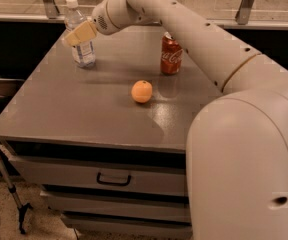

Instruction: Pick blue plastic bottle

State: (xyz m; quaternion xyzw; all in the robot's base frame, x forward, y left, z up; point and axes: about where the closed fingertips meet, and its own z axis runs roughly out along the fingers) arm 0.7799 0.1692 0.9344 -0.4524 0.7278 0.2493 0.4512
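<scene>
The blue plastic bottle (84, 53), clear with a white cap and a white-blue label, stands upright at the far left of the grey table (84, 109). My gripper (77, 34) is at the bottle's middle, at label height, and its tan pad crosses in front of the bottle. The arm reaches in from the right, over the back of the table. The bottle's base rests on the table.
A red Coca-Cola can (171, 54) stands at the back of the table, right of the bottle. An orange (142, 91) lies near the middle. Drawers (113, 178) are below the front edge. A dark ledge runs behind the table.
</scene>
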